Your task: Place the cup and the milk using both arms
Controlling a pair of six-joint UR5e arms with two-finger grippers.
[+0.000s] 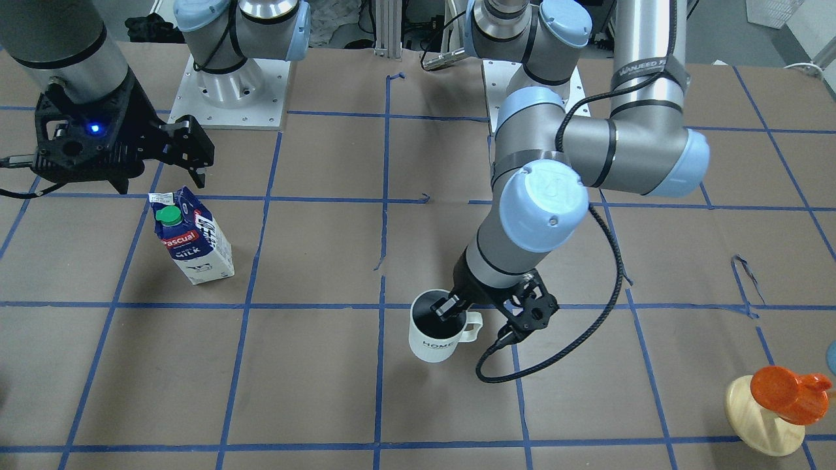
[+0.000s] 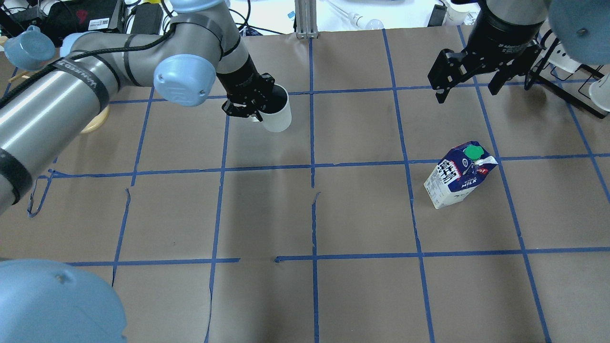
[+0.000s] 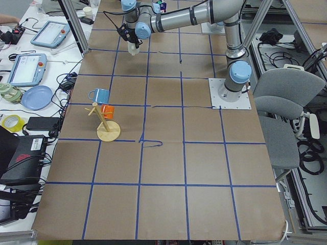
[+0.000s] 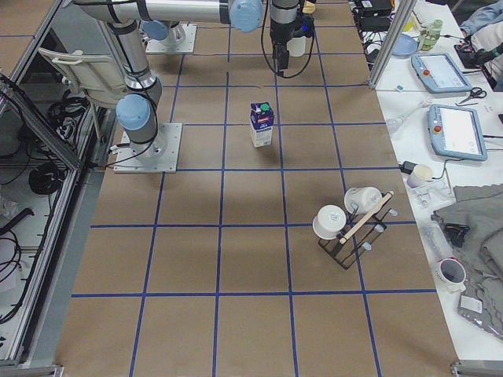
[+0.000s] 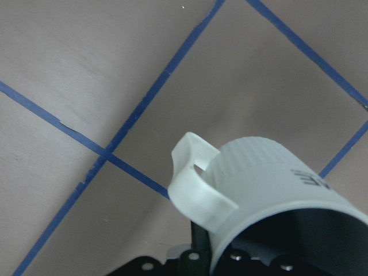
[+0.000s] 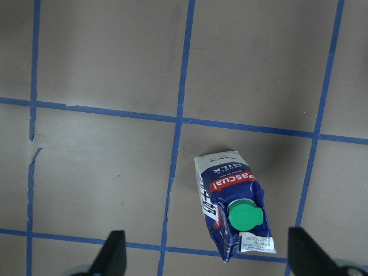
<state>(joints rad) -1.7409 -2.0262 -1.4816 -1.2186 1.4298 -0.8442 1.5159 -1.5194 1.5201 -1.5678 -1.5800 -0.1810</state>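
The white cup (image 1: 432, 339) with "HOME" lettering is near the table's middle. My left gripper (image 1: 452, 307) is shut on the cup's rim next to the handle, one finger inside. It shows the same in the overhead view: gripper (image 2: 257, 104), cup (image 2: 279, 118). The left wrist view shows the cup (image 5: 270, 190) tilted over the paper; it is held clear of the table. The milk (image 1: 192, 238) stands upright and free, also in the overhead view (image 2: 460, 174). My right gripper (image 2: 466, 90) is open and empty, raised above and beyond the milk (image 6: 233, 213).
A pale wooden mug tree with an orange mug (image 1: 780, 398) stands at the table edge on my left side. A black rack with white cups (image 4: 350, 220) stands on my right side. Brown paper with blue tape lines (image 2: 312, 166) covers the table.
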